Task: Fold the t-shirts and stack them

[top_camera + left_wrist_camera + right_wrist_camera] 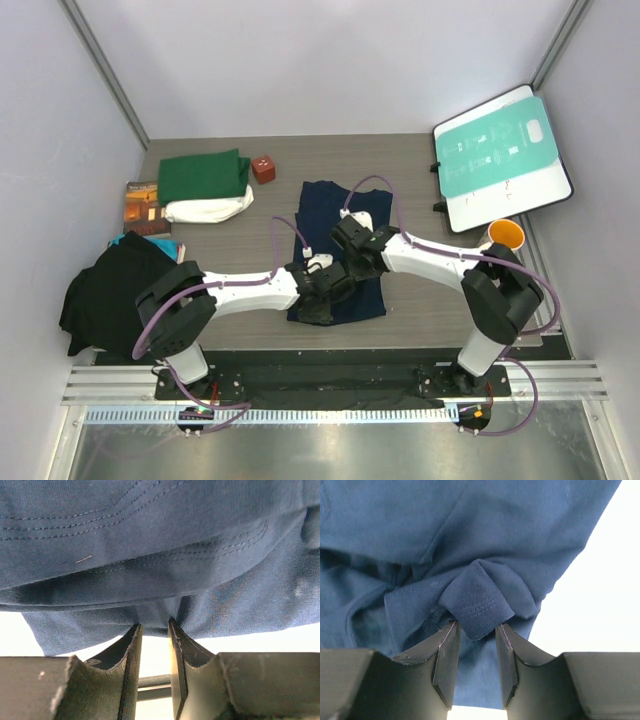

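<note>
T-shirt hem at left tool

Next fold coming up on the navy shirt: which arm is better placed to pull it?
Right, likely: the left tool stands part open at the shirt edge; the right tool holds its jaws wider about a folded corner, grip unclear.

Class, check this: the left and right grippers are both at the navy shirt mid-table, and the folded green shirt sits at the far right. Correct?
No. The top external view shows the green shirt at the far left. The left gripper and right gripper are at the navy shirt.
</note>
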`<control>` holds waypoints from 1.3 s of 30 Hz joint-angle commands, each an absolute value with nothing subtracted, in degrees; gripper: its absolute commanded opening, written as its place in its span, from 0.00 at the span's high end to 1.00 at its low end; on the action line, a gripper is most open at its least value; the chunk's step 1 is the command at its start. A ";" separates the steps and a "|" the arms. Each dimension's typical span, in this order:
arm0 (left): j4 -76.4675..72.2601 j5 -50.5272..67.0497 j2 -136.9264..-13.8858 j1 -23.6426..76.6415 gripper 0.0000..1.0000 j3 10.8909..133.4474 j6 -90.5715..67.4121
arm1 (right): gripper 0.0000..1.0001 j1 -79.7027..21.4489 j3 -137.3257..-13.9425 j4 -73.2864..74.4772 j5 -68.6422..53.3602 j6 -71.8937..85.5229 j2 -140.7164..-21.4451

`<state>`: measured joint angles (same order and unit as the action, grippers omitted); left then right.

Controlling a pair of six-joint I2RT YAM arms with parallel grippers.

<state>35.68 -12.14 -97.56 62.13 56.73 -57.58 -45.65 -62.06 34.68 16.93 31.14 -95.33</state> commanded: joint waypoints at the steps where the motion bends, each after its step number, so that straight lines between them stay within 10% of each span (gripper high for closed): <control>1: 42.10 -10.46 -102.66 62.67 0.73 50.98 -56.51 | 0.60 -44.74 -66.62 32.78 19.34 29.45 -97.47; 28: 44.82 -12.12 -102.41 63.28 0.68 53.34 -55.29 | 0.61 -33.40 -82.35 31.81 13.10 23.82 -108.20; 39: 53.52 -18.45 -98.26 62.67 0.60 66.88 -50.89 | 0.60 -33.40 -76.65 39.36 9.23 24.61 -86.87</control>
